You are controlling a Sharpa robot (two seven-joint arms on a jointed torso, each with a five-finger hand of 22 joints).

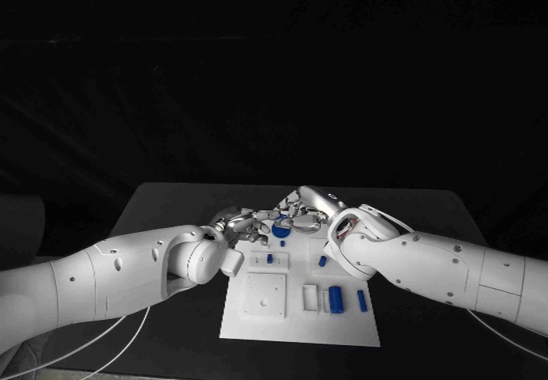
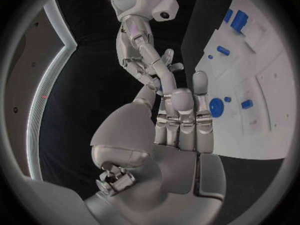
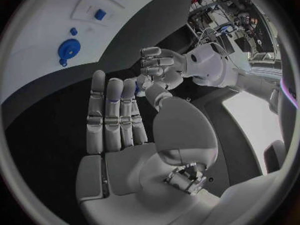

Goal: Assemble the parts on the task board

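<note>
The white task board (image 1: 299, 324) lies in the middle of the table. On it are a blue gear (image 2: 216, 107) (image 3: 69, 49) near the far end, small blue pieces (image 1: 269, 258) (image 1: 322, 260) and longer blue pieces (image 1: 335, 298) (image 1: 362, 300). My left hand (image 1: 245, 224) (image 2: 181, 120) and right hand (image 1: 310, 207) (image 3: 119, 115) meet fingertip to fingertip above the board's far end. A small blue part (image 3: 138, 88) (image 2: 160, 88) shows where the fingertips meet, by my right thumb tip. I cannot tell whether the left hand also holds it.
White raised blocks and slots (image 1: 264, 295) (image 1: 310, 298) sit on the near half of the board. Black table (image 1: 171, 206) surrounds the board. Thin white cables (image 1: 114, 340) run along the near left.
</note>
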